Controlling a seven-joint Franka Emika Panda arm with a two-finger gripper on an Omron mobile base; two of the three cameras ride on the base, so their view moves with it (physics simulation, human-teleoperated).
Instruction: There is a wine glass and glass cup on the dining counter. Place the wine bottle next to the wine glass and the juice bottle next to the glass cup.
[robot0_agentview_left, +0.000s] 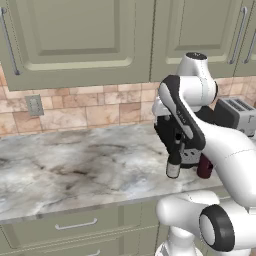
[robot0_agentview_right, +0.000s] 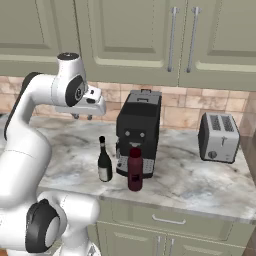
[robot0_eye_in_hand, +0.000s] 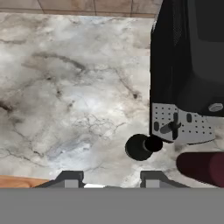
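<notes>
marble worktop (robot0_agentview_left: 75, 165): grey-veined slab under a tiled backsplash (robot0_agentview_left: 90, 107) and green cabinets (robot0_agentview_left: 80, 35).

left base view: my arm crosses in front of the black coffee machine (robot0_agentview_left: 167, 132). the wine bottle (robot0_agentview_left: 173, 162) stands upright near the front edge of the worktop, just beside the machine. the juice bottle (robot0_agentview_left: 204, 166) peeks out maroon behind my forearm, to the right of the wine bottle. a toaster (robot0_agentview_left: 237, 115) sits further right.

right base view: my gripper (robot0_agentview_right: 82, 116) hangs well above the worktop, left of the coffee machine (robot0_agentview_right: 139, 131) and higher than the wine bottle (robot0_agentview_right: 104, 161). the wine bottle and the juice bottle (robot0_agentview_right: 135, 170) stand side by side in front of the machine, apart from each other. the toaster (robot0_agentview_right: 218, 136) stands well to the right.

hand view: i look straight down; the wine bottle (robot0_eye_in_hand: 142, 146) shows as a dark round cap and shoulder above my right fingertip (robot0_eye_in_hand: 154, 177). the juice bottle (robot0_eye_in_hand: 201, 166) lies at the right edge.

gripper state: my jaws look spread apart and holding nothing, though the fingertips are small here, so i say it with some caution.
</notes>
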